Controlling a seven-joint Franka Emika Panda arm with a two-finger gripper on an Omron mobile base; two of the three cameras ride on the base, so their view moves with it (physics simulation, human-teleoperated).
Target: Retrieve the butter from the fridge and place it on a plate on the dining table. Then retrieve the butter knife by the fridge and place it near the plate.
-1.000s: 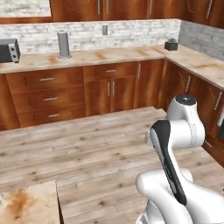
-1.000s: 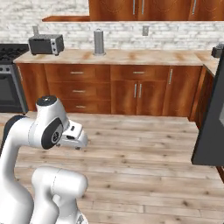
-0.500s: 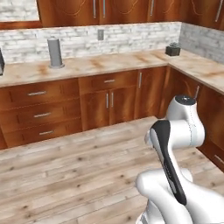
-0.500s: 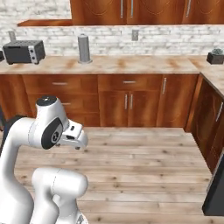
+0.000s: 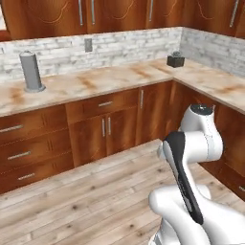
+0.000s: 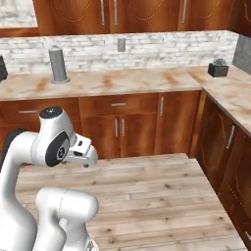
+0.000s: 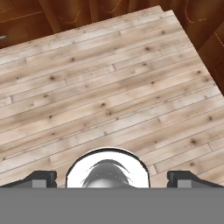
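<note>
Swinging round goes the whole view — the base is turning, so the cabinets and corner have slid across both base views since a moment back, while the arm itself keeps its folded pose and nothing on the tabletop has been touched.

Nearest to us, the claw [image 7: 112, 181] sits at the bottom of the hand view, its two dark tips far apart at the lower left and lower right, spread wide and pinching nothing. It looks down at bare wooden floor [image 7: 109, 100].

Up a level, the white arm [image 5: 191, 158] fills the lower right of the left base view, and shows at the lower left of the right base view, tucked in close to its body.

Beyond the floor, a run of red-brown cabinets [image 6: 122, 127] crosses the middle of the frame, topped by a mottled marble tabletop [image 5: 110, 79] that turns a corner at the right.

Farthest back, a grey cylinder [image 6: 58, 64] stands upright at the upper left of the right base view, and a small dark potted plant [image 6: 217, 68] sits at the upper right, near the corner.

Now the score: the butter, fridge, plate, dining table and butter knife are all outside these pictures, so I cannot tell where the butter lies. With the claw empty, I judge the job barely begun: fetching the butter, plating it, then the knife all remain.
</note>
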